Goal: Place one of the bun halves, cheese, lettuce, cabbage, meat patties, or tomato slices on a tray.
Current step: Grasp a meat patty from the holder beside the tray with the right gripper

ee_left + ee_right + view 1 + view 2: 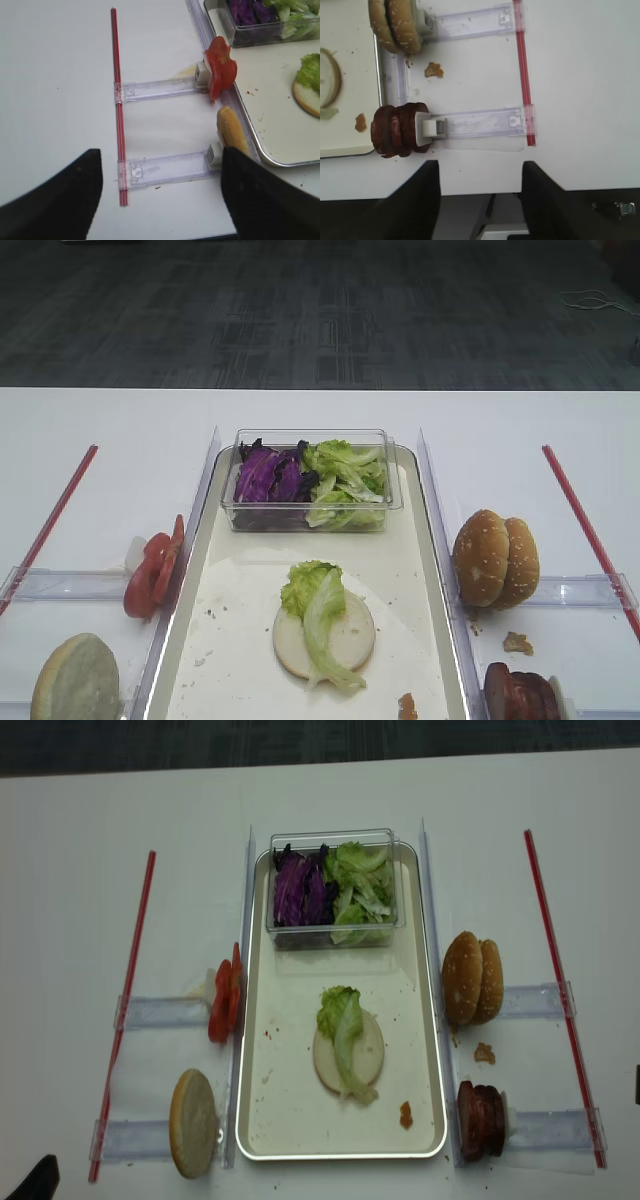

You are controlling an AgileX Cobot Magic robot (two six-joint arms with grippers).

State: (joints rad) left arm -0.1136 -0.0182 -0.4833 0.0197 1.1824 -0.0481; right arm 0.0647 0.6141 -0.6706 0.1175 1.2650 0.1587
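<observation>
On the tray point(186, 625) lies a bun half point(350, 642), cut face up, with a lettuce point(318, 602) leaf across it. The clear box at the tray's far end holds cabbage point(268, 478) and more lettuce. Tomato slices point(220, 70) stand in a holder left of the tray, with another bun half point(231, 131) nearer. Sesame bun halves point(395, 25) and meat patties point(397, 130) stand in holders on the right. My left gripper point(160, 160) is open and empty over the near left holder. My right gripper point(480, 170) is open and empty at the table's front edge, right of the patties. Cheese is out of view.
Clear plastic rails point(245, 970) flank the tray, and red rods point(135, 980) lie at the outer ends of the holders. Crumbs point(434, 70) lie between the right holders and a scrap point(406, 1114) on the tray. The table's front edge point(485, 187) is just below the right gripper.
</observation>
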